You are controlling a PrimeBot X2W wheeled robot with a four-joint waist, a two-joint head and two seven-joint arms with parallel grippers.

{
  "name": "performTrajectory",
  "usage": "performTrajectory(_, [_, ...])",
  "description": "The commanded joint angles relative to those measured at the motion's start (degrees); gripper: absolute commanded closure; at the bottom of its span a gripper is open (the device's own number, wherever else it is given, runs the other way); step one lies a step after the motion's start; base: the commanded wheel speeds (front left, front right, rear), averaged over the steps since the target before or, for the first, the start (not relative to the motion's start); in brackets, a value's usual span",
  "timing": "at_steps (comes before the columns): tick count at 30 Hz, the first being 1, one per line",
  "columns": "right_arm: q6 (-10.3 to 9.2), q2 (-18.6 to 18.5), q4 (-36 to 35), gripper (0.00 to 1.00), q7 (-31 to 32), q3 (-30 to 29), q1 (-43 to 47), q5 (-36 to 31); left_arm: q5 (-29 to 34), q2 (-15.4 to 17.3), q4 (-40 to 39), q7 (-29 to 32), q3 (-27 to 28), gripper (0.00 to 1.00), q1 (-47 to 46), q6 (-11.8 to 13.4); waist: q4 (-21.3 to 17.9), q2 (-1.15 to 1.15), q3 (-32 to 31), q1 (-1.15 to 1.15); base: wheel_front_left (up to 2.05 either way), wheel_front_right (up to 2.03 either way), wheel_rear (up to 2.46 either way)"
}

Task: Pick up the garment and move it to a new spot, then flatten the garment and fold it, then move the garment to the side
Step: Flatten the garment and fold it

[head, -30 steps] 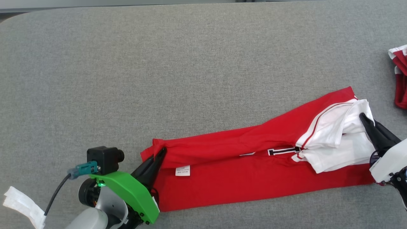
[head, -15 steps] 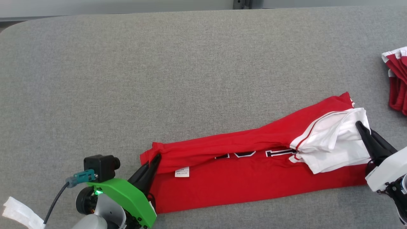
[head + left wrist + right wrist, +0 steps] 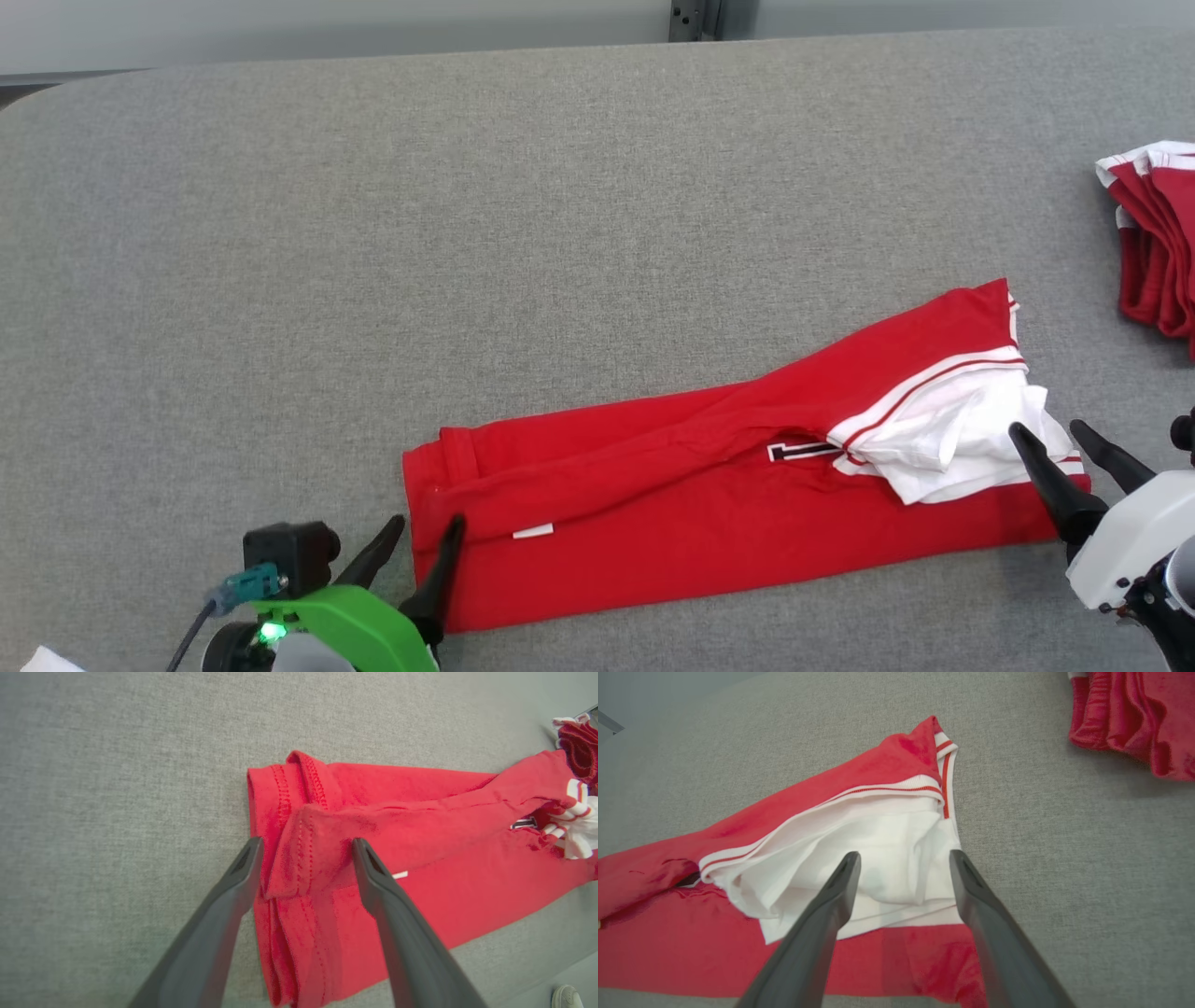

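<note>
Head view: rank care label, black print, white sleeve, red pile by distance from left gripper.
1. Care label, just right of the left gripper.
2. Black print, midway along the garment.
3. White sleeve, its right end.
4. Red pile, far right edge.

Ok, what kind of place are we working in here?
Likely a garment-folding test bench: a broad table covered in grey fabric, one red jersey half folded on it, and a pile of matching red garments at its right edge.

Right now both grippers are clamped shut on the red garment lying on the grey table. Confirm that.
Wrong on the grip: the wrist views show the left gripper and right gripper open, fingers spread at the red garment, which does lie on the grey table.
</note>
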Motion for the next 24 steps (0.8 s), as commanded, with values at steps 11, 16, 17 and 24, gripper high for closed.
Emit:
performTrajectory(11, [-0.03,0.06,-1.76,0.00,5.84,-8.25,-1.15,-3.40,9.59,-2.01,2.68,-14.74,10.05,0.00,8.61,8.13,0.20,0.00,-2.65,0.00,0.00,0.00,0.00])
performTrajectory(16, [-0.03,2.97,2.89,0.00,9.62,-7.31,-5.80,-6.97,17.14,-9.42,1.93,-14.72,17.88,0.00,11.04,5.59,1.58,0.00,-1.76,0.00,0.00,0.00,0.00])
performTrajectory(17, [-0.03,3.02,4.14,0.00,10.21,-6.71,-6.66,-8.08,18.55,-10.77,2.22,-14.73,18.88,0.00,11.09,4.54,1.93,0.00,-1.48,0.00,0.00,0.00,0.00])
performTrajectory(24, [-0.03,2.96,13.76,0.00,11.41,-4.03,-10.27,-12.58,25.75,-18.13,4.83,-14.75,25.93,0.00,12.26,-1.83,4.15,0.00,-0.33,0.00,0.00,0.00,0.00])
